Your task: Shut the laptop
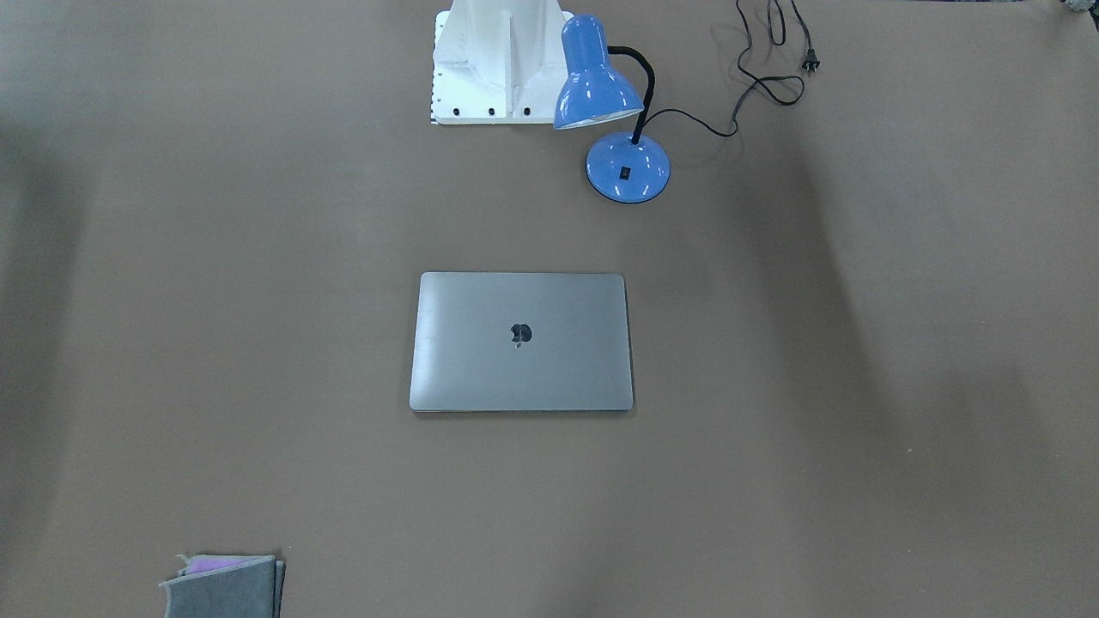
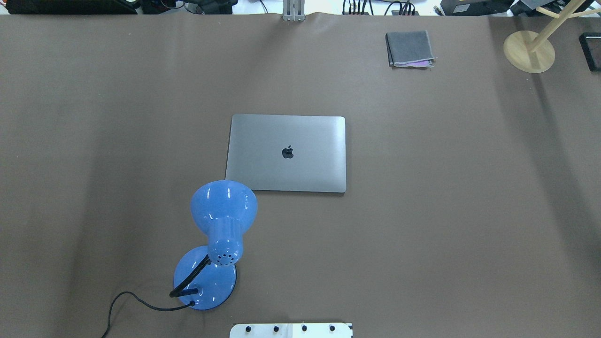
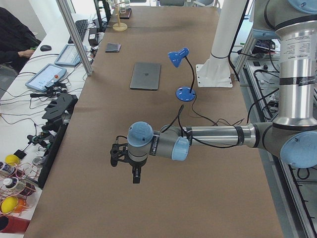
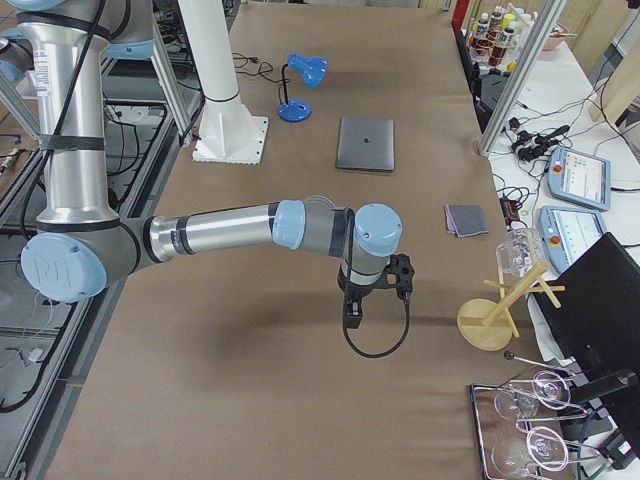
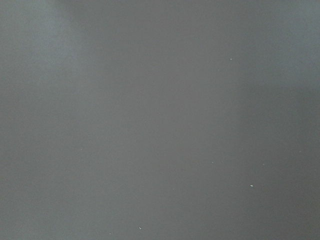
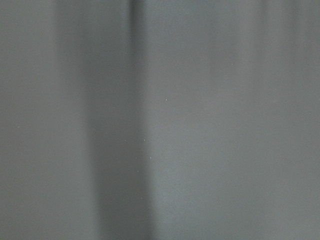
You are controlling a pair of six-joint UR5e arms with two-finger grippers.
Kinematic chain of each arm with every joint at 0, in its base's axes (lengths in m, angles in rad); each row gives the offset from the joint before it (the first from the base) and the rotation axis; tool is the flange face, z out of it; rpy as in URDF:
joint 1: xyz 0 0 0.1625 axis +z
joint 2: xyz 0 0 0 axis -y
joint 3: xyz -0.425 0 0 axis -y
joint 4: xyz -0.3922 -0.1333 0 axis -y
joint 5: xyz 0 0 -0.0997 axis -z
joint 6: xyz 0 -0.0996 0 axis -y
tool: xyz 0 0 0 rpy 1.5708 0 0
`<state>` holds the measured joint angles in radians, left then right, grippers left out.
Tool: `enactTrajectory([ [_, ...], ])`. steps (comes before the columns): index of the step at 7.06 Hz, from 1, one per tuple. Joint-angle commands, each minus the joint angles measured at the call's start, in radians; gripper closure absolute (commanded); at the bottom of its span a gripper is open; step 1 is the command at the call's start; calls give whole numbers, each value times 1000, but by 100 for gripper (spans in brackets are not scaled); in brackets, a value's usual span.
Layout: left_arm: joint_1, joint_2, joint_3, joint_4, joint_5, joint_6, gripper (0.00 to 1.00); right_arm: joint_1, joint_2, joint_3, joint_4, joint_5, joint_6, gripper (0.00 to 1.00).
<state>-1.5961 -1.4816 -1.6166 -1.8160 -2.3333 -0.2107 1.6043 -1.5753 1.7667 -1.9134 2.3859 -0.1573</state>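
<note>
**Left claw** (image 3: 132, 171): it hangs fingers-down above bare worktop (image 3: 163, 208), at the end of a level, outstretched arm. It appears only in the side view, so I cannot tell whether it is spread or pressed together. Its wrist view shows plain worktop surface only.

**Right claw** (image 4: 353, 316): it is in the same posture over the opposite end of the worktop. Whether it is spread or pressed together cannot be told here either. Its wrist view also shows only plain surface.

**Laptop** (image 2: 286, 154): it lies well apart from both claws, between them, at mid-worktop. The lid is fully down and flat, with the logo facing up.

**Blue desk lamp** (image 2: 223, 206): it stands on the left claw's side of the laptop, near the laptop's robot-side corner. Its cord trails across the worktop.

**Folded grey cloth** (image 2: 410, 49): it lies beyond the laptop, towards the right claw's side, by the far edge.

**Wooden stand** (image 2: 529, 50): it stands past the cloth, further out on the right claw's side.
</note>
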Motion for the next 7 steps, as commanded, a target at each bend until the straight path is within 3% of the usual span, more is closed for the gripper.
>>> enactTrajectory([
  [1, 1, -14, -6, 4, 2, -7, 2, -1, 6, 0, 1, 1, 1, 0],
  [4, 2, -31, -60, 84, 2, -7, 2, -1, 8, 0, 1, 4, 4, 0],
  [7, 4, -31, -57, 84, 2, -7, 2, 0, 14, -1, 1, 4, 4, 0],
])
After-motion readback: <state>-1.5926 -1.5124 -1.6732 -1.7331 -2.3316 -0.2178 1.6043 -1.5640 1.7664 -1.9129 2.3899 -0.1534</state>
